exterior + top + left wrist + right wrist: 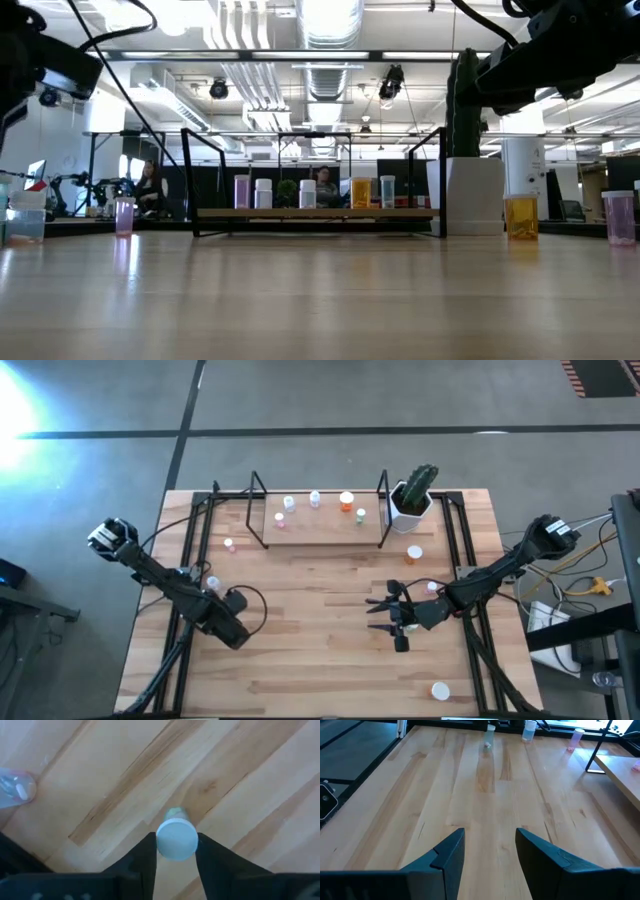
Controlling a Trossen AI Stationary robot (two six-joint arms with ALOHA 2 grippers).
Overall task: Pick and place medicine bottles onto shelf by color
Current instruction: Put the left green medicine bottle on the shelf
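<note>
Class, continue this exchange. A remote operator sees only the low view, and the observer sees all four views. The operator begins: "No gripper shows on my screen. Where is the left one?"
Observer: The left gripper is at the table's left side, directly over a white-capped bottle standing on the wood.
Operator: And the right one?
Observer: The right gripper is open and empty, low over bare table right of the middle.
Operator: Is any bottle outside my view?
Observer: Yes, a lone bottle stands near the table's front right corner.
</note>
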